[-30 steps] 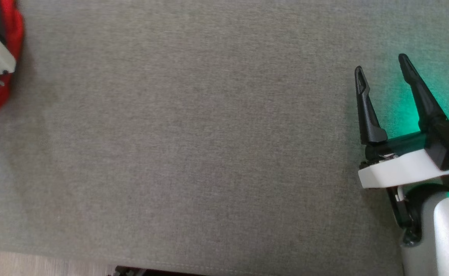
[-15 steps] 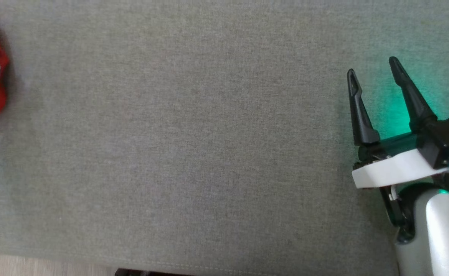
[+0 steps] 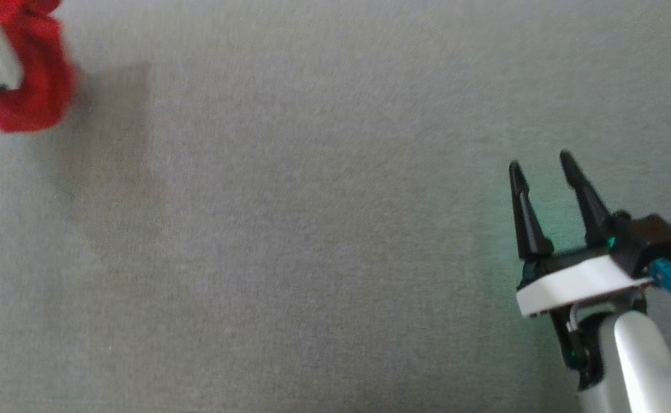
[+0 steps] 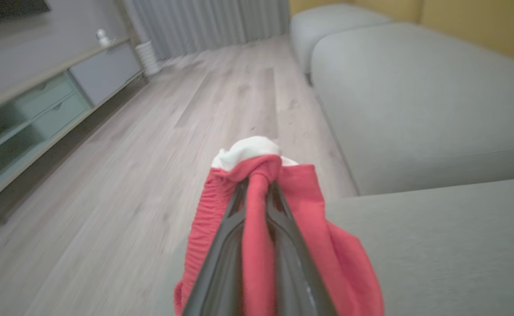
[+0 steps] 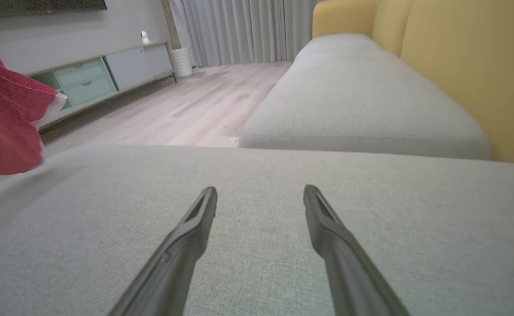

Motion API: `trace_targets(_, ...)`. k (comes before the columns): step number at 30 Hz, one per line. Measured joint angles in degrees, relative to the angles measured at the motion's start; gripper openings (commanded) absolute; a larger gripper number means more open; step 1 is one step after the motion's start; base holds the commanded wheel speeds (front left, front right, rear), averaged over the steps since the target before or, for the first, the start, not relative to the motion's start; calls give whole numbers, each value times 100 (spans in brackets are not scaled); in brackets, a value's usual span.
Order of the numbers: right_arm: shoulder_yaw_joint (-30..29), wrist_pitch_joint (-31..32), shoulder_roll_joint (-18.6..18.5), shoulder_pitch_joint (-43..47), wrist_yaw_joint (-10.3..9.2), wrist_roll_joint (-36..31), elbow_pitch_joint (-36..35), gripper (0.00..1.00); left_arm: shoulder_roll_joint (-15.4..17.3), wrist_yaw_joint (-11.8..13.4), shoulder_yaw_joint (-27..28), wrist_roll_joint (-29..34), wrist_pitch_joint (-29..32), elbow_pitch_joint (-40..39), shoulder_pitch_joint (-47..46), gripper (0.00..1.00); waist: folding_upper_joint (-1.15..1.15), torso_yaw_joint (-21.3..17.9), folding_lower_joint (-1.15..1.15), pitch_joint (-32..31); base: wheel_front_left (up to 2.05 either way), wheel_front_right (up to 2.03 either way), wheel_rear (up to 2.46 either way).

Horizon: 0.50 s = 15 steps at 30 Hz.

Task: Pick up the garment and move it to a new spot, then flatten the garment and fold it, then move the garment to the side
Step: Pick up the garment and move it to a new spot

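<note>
The red garment (image 3: 31,97) has just been pinched between the pressed-together fingers of the left hand (image 4: 259,183) and is now hung clear of the grey sofa cushion (image 3: 312,229), by its left edge. Pick-up is judged done and relocation is next. The right hand (image 3: 539,162) is held spread and empty.

Wide free room in the middle of the seat
The grey cushion (image 3: 312,229) lies bare between the hanging red garment (image 3: 37,97) at far left and the right gripper (image 3: 539,162) at lower right — the yellow backrest (image 5: 459,66) closes one side.
</note>
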Motion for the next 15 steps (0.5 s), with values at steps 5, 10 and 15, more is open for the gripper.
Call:
trace_targets(5,82,-209,4,166,0,301,323,100,-301,-7,-338,-59,198,-912,80,0,0,-316,-1,-620,0,0,0)
trace_targets(10,178,-344,4,185,0,441,489,100,-750,-7,-644,-257,229,-1809,376,0,0,-867,0,-884,0,0,0)
trace_targets(15,258,-469,5,181,0,543,569,100,-1258,32,-848,-277,-297,-2375,923,0,0,-1378,1,-880,0,0,0)
